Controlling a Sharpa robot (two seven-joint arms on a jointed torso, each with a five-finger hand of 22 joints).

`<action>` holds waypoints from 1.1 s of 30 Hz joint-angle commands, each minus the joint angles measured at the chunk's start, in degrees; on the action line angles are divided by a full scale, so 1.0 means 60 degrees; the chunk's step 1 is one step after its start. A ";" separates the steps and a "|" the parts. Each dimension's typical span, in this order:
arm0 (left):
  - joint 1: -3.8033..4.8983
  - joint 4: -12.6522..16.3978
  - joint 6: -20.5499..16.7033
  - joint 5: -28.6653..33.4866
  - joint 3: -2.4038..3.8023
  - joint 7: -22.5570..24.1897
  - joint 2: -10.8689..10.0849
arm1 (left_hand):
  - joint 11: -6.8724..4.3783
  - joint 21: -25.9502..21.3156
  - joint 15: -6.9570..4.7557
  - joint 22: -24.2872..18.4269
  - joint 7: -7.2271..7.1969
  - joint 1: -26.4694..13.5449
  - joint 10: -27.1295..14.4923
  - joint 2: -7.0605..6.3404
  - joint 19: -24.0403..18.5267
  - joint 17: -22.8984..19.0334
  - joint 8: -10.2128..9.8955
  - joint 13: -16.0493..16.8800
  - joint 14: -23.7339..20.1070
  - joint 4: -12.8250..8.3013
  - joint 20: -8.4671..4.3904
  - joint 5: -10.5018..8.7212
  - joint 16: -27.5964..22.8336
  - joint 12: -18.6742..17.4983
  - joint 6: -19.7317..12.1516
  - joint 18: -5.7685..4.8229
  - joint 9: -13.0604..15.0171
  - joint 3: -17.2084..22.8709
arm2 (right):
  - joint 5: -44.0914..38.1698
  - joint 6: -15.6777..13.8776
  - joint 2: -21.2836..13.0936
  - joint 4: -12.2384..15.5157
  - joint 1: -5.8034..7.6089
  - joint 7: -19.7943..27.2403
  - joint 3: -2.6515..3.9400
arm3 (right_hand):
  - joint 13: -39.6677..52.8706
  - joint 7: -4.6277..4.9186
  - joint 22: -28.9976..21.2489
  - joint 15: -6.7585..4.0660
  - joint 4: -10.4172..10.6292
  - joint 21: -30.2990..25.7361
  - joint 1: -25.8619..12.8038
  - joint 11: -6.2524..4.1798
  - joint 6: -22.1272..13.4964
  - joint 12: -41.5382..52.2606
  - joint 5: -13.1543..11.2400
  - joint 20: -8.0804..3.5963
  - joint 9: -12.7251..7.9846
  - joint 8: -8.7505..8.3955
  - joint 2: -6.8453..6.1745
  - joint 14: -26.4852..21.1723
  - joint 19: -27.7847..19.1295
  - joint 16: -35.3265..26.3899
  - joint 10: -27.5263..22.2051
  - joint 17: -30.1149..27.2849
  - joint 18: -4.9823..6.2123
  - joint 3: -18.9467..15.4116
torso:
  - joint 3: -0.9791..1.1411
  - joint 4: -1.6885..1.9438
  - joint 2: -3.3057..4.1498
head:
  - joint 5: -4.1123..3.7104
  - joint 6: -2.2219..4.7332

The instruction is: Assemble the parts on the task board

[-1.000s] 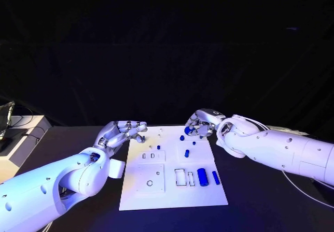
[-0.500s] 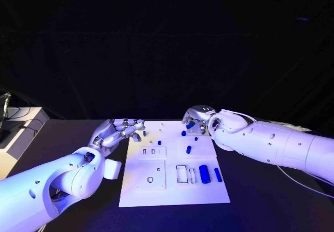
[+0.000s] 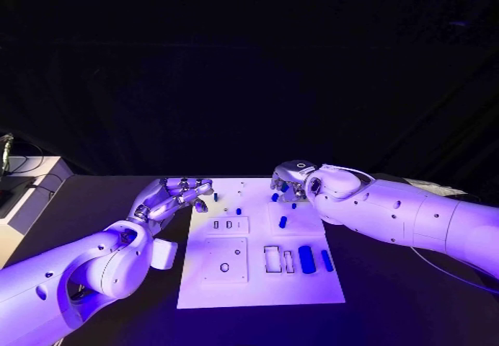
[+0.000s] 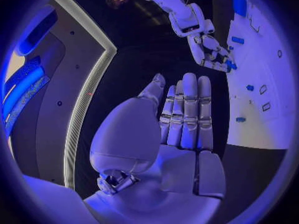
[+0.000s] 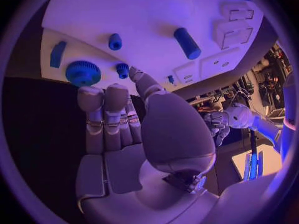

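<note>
One big white task board (image 3: 260,288) lies flat in the middle of the black table (image 3: 395,303), and it has small cut-out holes in it. Two white arms reach over its far end. The left hand (image 3: 171,196) hangs over the board's far left corner with its fingers straight and close together, holding nothing. The right hand (image 3: 289,184) is at the far right side, fingers stretched out with nothing in them, next to a round blue gear (image 5: 82,73). A fat blue cylinder (image 3: 307,259) lies near the front. A thin blue bar (image 3: 327,260) lies just beside it. A small blue peg (image 3: 282,222) sits in the middle.
</note>
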 commanded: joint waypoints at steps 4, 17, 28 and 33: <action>0.0012 0.0039 0.0161 -0.0044 0.0018 0.0001 0.0004 | 0.0024 0.0050 -0.0002 0.0009 0.0003 -0.0110 -0.0088 0.0021 -0.0065 -0.0041 -0.0034 0.0011 -0.0075 0.0042 0.0026 -0.0003 0.0038 0.0037 -0.0075 0.0201 -0.0005 -0.0051 | -0.0464 0.0388 0.0035 -0.0046 -0.0003 -0.0241 -0.0001 | -0.0004 0.0030 0.0238 0.0013 -0.0007 -0.0173 0.0006 -0.0001 0.0070 0.0023 0.0102 0.0005 0.0007 0.0040 -0.0030 -0.0074 0.0105 0.0116 0.0062 -0.0060 0.0062 0.0186 | 0.0001 0.0010 0.0072 | 0.0008 0.0018; 0.0012 0.0020 0.0191 -0.0042 0.0024 -0.0064 0.0020 | 0.0043 0.0083 0.0016 -0.0011 0.0019 -0.0186 -0.0130 0.0019 -0.0094 -0.0145 -0.0028 0.0013 -0.0096 0.0129 0.0056 -0.0004 0.0069 0.0042 -0.0118 0.0220 -0.0003 -0.0057 | -0.0459 0.0385 0.0202 -0.0253 -0.0104 -0.0181 -0.0005 | -0.0011 -0.0008 0.0922 0.0004 0.0092 -0.0585 -0.0156 -0.0022 0.0271 0.0014 -0.0011 -0.0003 0.0009 0.0038 0.0105 -0.0092 0.0265 0.0221 0.0122 -0.0168 0.0059 0.0894 | -0.0005 0.0068 0.0169 | -0.0018 0.0062; 0.0012 -0.0035 0.0233 -0.0033 0.0026 -0.0135 0.0013 | 0.0043 0.0083 0.0016 -0.0011 0.0019 -0.0186 -0.0130 0.0019 -0.0094 -0.0145 -0.0028 0.0013 -0.0096 0.0129 0.0056 -0.0004 0.0069 0.0042 -0.0118 0.0220 -0.0003 -0.0057 | -0.0431 0.0419 0.0211 -0.0240 -0.0154 -0.0168 -0.0007 | -0.0009 -0.0035 0.1496 -0.0021 0.0287 -0.0947 -0.0241 -0.0062 0.0394 0.0020 -0.0011 -0.0029 0.0017 0.0048 -0.0006 -0.0103 0.0416 0.0256 0.0260 -0.0216 0.0037 0.1383 | -0.0019 0.0110 0.0235 | -0.0058 0.0033; 0.0011 -0.0062 0.0259 -0.0032 0.0026 -0.0167 0.0023 | 0.0047 0.0099 0.0019 -0.0027 0.0022 -0.0179 -0.0146 0.0012 -0.0099 -0.0196 -0.0022 0.0012 -0.0099 0.0154 0.0065 -0.0004 0.0090 0.0040 -0.0128 0.0229 -0.0002 -0.0050 | -0.0411 0.0318 0.0194 -0.0195 -0.0157 -0.0162 -0.0007 | -0.0006 -0.0075 0.1796 -0.0057 0.0320 -0.1061 -0.0188 -0.0115 0.0523 0.0020 -0.0009 -0.0047 0.0032 0.0063 0.0045 -0.0097 0.0510 0.0260 0.0447 -0.0227 0.0011 0.1436 | -0.0025 0.0127 0.0253 | -0.0068 0.0038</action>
